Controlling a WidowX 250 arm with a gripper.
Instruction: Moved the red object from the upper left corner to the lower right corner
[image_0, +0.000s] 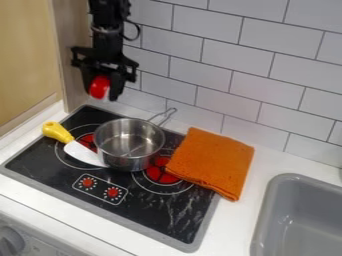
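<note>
Black jaws, parted only by its width, grip the rounded red object (99, 87) above the upper left of the black stovetop (147, 205), probably raised to clear the shiny metal saucepan (123, 162).

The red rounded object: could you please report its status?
Black two-finger gripper closed on red rounded object, held up near the white tiled wall. Silver round metal pot on black stovetop, possibly in the way toward lower right.

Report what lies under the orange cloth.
The orange cloth overlaps the black stove top and the white counter; both run in under its edges. The stove's far right corner is covered, and whether anything else lies beneath cannot be seen.
</note>
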